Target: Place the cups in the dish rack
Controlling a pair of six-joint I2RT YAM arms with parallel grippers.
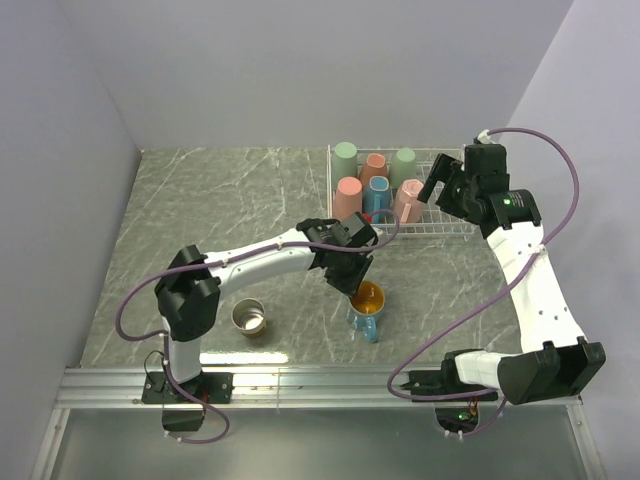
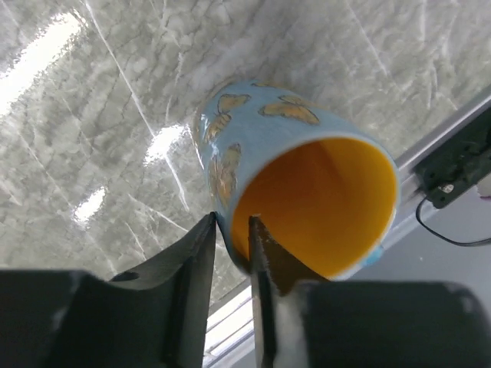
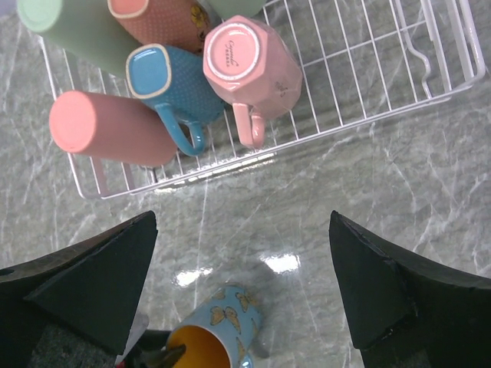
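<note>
My left gripper (image 1: 356,281) (image 2: 230,231) is shut on the rim of the blue cup with butterflies and an orange-gold inside (image 1: 367,303) (image 2: 307,157). One finger is inside the cup and one outside. The cup stands upright on the table. The white wire dish rack (image 1: 441,229) (image 3: 360,69) holds several cups upside down: mint green (image 1: 345,155), salmon pink (image 3: 107,130), blue (image 3: 165,77) and pale pink (image 3: 249,65) among them. My right gripper (image 1: 437,186) (image 3: 242,291) is open and empty above the rack's front right. The shiny steel cup (image 1: 248,317) stands upright at the front left.
The blue butterfly cup also shows at the bottom of the right wrist view (image 3: 211,337). The rack's right half is bare wire. A metal rail (image 1: 320,382) runs along the table's near edge. Grey walls close in the left, back and right.
</note>
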